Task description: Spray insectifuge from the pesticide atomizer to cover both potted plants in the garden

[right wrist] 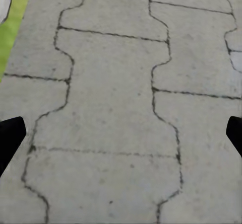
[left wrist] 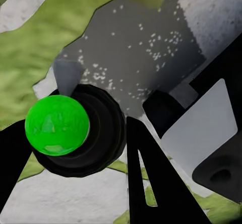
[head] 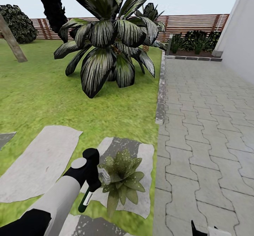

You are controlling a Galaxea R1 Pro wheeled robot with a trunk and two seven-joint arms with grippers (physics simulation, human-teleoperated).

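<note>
Slim white spray bottle with a green band and black end, the pesticide atomizer (head: 85, 199), is clamped in the left gripper (head: 92, 179), its length slanting down and back toward the robot. The clear pale head end (head: 104, 176) sits at the leaves of a small potted rosette of pale-speckled pointed green leaves (head: 122, 178). Likely held this close so the spray lands on the foliage rather than the lawn.

Left wrist view: black finger (left wrist: 151, 178) alongside the bottle's round black end with its bright green cap (left wrist: 57, 125); grey speckled stepping stone (left wrist: 136, 48) beneath.

The rosette stands on an irregular grey stepping stone (head: 144, 158) in the green lawn (head: 38, 98), beside the grey paved path (head: 208, 123).

Right gripper (right wrist: 121, 133) hangs spread over paving, holding nothing, kept out of the way, I judge.

Big dark striped broad-leaved shrub (head: 109, 41) and brown slat fence (head: 190, 22) behind. One rosette seen here; second plant's coverage not judged.
</note>
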